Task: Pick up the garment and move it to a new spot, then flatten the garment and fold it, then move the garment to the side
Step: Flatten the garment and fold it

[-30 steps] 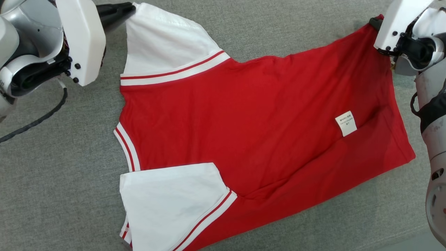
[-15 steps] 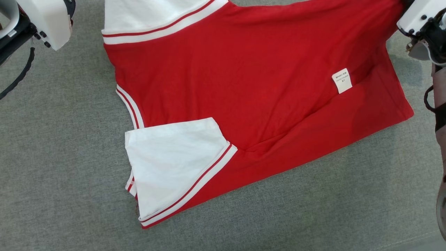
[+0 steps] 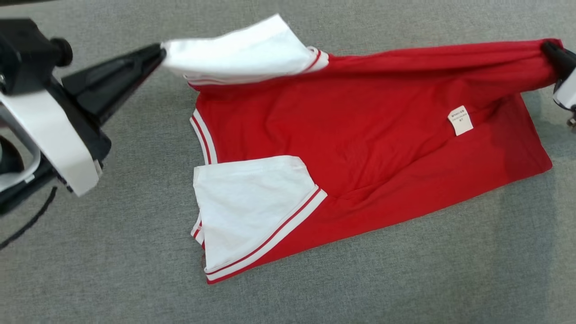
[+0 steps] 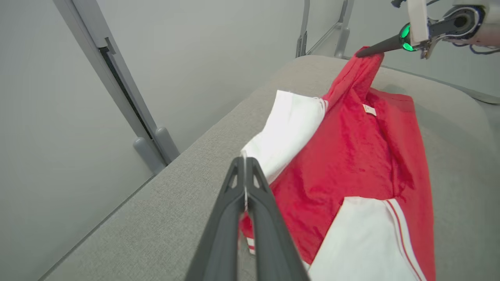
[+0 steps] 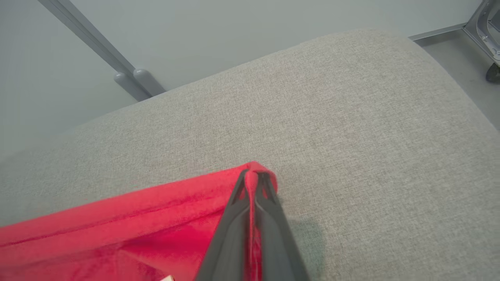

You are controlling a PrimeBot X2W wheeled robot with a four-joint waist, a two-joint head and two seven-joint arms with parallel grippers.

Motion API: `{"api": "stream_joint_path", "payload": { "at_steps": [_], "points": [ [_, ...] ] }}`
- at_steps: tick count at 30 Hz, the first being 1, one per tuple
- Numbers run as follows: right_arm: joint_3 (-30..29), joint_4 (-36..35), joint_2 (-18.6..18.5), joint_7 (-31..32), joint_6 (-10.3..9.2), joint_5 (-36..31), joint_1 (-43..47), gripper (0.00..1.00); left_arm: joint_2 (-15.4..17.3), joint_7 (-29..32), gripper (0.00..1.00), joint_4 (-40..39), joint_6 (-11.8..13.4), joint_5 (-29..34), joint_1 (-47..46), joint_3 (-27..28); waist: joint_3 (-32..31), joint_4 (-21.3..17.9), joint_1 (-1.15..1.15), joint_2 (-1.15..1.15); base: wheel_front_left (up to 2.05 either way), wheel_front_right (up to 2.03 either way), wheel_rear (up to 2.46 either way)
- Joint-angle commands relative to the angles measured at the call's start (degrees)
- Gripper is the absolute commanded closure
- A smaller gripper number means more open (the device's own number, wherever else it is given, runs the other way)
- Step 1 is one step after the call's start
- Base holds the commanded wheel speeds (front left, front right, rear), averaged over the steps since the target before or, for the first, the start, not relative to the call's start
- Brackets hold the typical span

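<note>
The garment (image 3: 360,148), a red T-shirt with white sleeves and striped cuffs, lies on the grey cushion with its far edge lifted off the surface. My left gripper (image 3: 158,50) is shut on the tip of the far white sleeve (image 3: 243,54), which hangs in the air; the pinch also appears in the left wrist view (image 4: 245,164). My right gripper (image 3: 550,47) is shut on the far red hem corner (image 5: 254,173). A small white label (image 3: 460,120) shows on the red cloth. The near sleeve (image 3: 252,207) lies flat.
The grey cushion (image 3: 112,270) stretches wide on the near side and left. Its far edge drops toward a pale wall with a grey post (image 4: 129,97). A metal frame (image 5: 484,35) stands past the cushion's right end.
Both grippers have raised the far edge of the garment off the cushion and drawn it toward the near side. The head view has also shifted between frames.
</note>
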Motion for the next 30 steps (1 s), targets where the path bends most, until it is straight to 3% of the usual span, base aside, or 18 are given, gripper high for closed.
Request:
{"api": "stream_joint_path", "payload": {
  "at_steps": [1, 7, 14, 18, 23, 24, 25, 26, 27, 28, 30],
  "points": [
    [0.36, -1.59, -1.64, 0.28, -0.02, 1.27, 2.15, 1.00, 1.12, -0.16, 1.00, -1.80, -0.02, -0.92, 2.39, 0.06, -0.87, 0.91, 0.00, 0.00, 0.00, 0.00, 0.00],
    [1.31, -6.31, -4.82, 1.19, -0.02, 4.24, 8.43, 1.00, 4.00, -0.14, 1.00, -10.29, 2.01, -2.14, 10.67, 0.07, -1.72, 2.12, 0.00, 0.00, 0.00, 0.00, 0.00],
    [0.47, -8.49, -5.75, 1.66, -0.02, 5.44, 13.20, 1.00, 4.61, -0.58, 1.00, -14.69, 5.19, -1.99, 17.68, 0.07, -1.64, 2.79, 0.00, 0.00, 0.00, 0.00, 0.00],
    [-0.19, -8.71, -5.41, 1.41, -0.02, 5.00, 15.60, 1.00, 3.15, -1.42, 1.00, -13.65, 6.88, 0.53, 22.40, 0.05, -1.47, 3.12, 0.00, 0.00, 0.00, 0.00, 0.00],
    [-0.09, -7.59, -4.36, 0.86, -0.02, 3.88, 17.55, 1.00, -0.91, -4.40, 1.00, -9.08, 7.65, 0.09, 27.64, 0.10, -1.52, 3.46, 0.00, 0.00, 0.00, 0.00, 0.00],
    [-0.27, -7.20, -4.24, 0.48, -0.02, 3.63, 17.77, 0.85, -1.83, -4.96, 1.00, -7.99, 7.66, -0.18, 28.52, 0.09, -1.67, 3.55, 0.00, 0.00, 0.00, 0.00, 0.00],
    [-0.40, -6.88, -4.21, -0.27, -0.02, 3.26, 18.01, 0.57, -2.75, -5.50, 1.00, -6.88, 7.78, -0.67, 29.36, 0.07, -1.91, 3.67, 0.00, 0.00, 0.00, 0.00, 0.00],
    [-0.58, -6.66, -4.10, -1.13, -0.02, 2.96, 18.23, 0.00, -3.55, -6.19, 0.75, -5.89, 8.09, -0.88, 29.96, 0.12, -2.23, 3.75, 0.00, 0.00, 0.00, 0.00, 0.00],
    [-0.97, -6.48, -3.89, -2.19, -0.02, 2.87, 18.61, 0.00, -4.49, -6.98, 0.27, -4.94, 8.37, -1.32, 30.57, 0.21, -2.61, 3.86, 0.00, 0.00, 0.00, 0.00, 0.00],
    [-1.30, -6.63, -3.76, -3.54, -0.02, 2.89, 19.15, 0.00, -5.50, -7.87, 0.00, -4.28, 8.70, -1.86, 31.31, 0.45, -3.10, 4.02, 0.00, 0.00, 0.00, 0.00, 0.00],
    [-2.33, -8.14, -3.86, -7.90, -0.02, 3.08, 21.55, 0.00, -8.11, -10.74, 0.00, -2.89, 10.46, -3.02, 33.66, 2.19, -4.95, 4.36, 0.00, 0.00, 0.00, 0.00, 0.00]
  ]
}}
